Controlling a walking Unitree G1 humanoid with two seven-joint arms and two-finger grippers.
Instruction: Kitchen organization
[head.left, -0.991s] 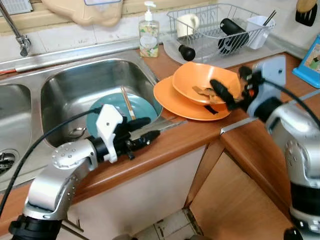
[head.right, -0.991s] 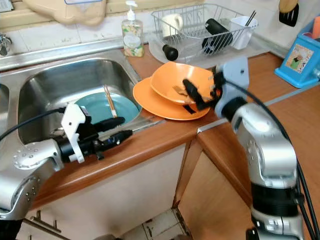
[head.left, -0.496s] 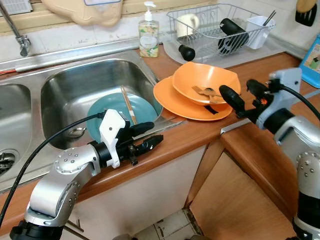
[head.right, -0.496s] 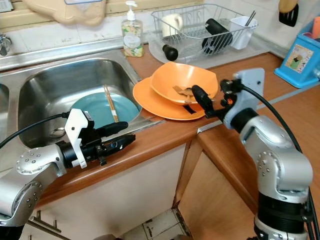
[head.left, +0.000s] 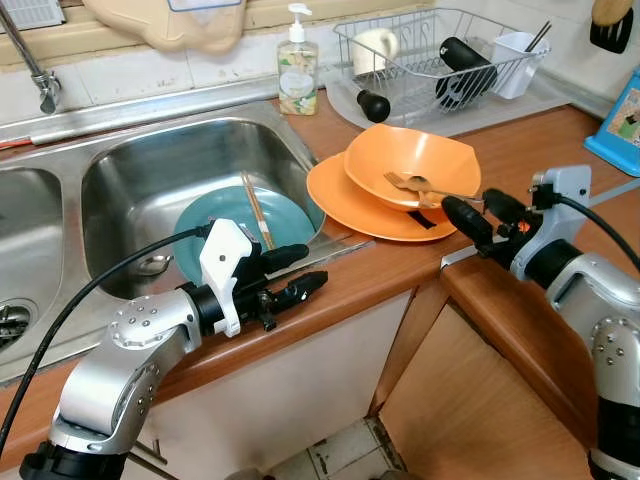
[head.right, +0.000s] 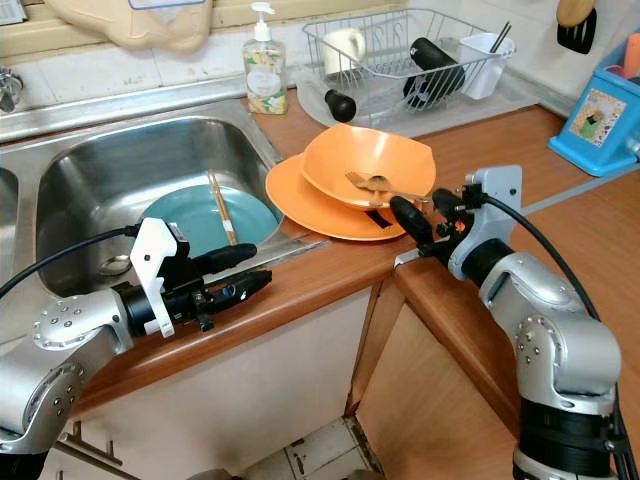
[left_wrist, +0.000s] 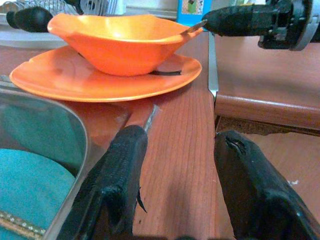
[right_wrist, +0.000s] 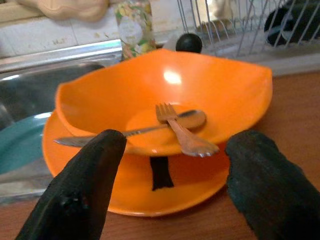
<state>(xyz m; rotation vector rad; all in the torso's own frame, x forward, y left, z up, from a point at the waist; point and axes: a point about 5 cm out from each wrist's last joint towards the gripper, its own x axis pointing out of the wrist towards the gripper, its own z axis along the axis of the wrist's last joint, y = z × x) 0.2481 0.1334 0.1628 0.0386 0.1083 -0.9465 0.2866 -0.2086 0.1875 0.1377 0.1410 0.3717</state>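
Right wrist view shows the right gripper (right_wrist: 170, 187) spread wide and empty, just before the orange bowl (right_wrist: 165, 95) holding a fork (right_wrist: 177, 127) and spoon (right_wrist: 187, 119) on the orange plate (right_wrist: 150, 192). Left gripper (head.left: 290, 272) is also wide above the table (head.left: 390, 268) edge beside the sink (head.left: 150, 170).

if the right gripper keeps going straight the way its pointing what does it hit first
Most likely the rim of the orange bowl, which sits on the orange plate. The right gripper, jaws open, points straight at it, with the fork and spoon handles sticking out near that rim.
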